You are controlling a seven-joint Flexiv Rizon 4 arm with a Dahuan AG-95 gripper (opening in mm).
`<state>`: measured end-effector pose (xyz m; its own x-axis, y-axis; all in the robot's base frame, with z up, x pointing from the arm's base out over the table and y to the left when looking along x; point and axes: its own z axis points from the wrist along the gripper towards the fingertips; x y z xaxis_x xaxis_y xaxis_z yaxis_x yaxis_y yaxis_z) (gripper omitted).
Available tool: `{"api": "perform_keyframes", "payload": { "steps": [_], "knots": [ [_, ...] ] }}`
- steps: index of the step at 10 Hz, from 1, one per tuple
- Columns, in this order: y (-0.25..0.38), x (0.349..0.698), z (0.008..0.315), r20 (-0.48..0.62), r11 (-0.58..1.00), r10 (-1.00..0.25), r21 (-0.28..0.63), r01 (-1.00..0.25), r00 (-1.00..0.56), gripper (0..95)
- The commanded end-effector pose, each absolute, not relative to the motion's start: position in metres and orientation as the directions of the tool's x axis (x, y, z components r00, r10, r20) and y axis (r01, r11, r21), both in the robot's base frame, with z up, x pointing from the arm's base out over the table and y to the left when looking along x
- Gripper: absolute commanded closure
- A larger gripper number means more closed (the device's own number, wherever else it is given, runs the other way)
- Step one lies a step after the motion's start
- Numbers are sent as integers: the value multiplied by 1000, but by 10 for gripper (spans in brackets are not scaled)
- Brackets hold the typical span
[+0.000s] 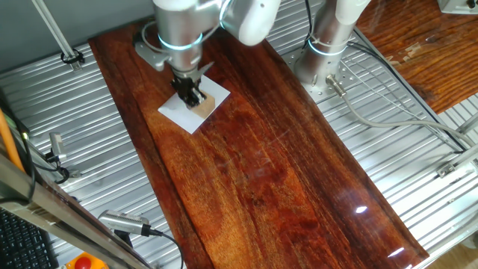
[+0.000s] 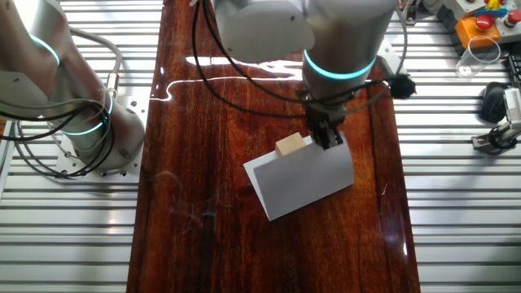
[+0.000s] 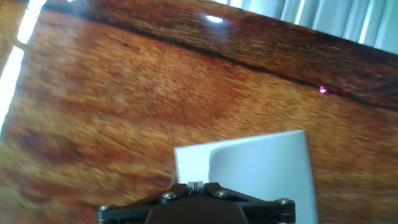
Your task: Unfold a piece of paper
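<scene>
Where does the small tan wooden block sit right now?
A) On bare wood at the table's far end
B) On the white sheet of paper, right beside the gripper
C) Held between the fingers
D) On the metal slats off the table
B: the small tan wooden block rests on the white sheet of paper, right beside the gripper, in both fixed views.

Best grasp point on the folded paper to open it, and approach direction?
Judging from the fixed views: pinch the top flap of the piece of paper at its free edge beside the small tan block, coming straight down from above, where the gripper already sits. The sheet lies flat and thin on the wooden table, so only a lifted edge gives purchase. Jaw state unclear.
</scene>
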<state>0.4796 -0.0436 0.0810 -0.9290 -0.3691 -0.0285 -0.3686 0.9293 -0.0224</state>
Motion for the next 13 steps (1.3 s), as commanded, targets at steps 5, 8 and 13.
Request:
{"api": "perform_keyframes", "payload": {
  "steps": [5, 8, 13],
  "knots": [
    [-94, 488, 93, -4, 874, -485, -45, -484, -875, 950],
    [-94, 488, 93, -7, 900, -435, -37, -435, -900, 950],
    [-100, 488, 93, 0, 925, -378, -40, -377, -926, 950]
  ]
}}
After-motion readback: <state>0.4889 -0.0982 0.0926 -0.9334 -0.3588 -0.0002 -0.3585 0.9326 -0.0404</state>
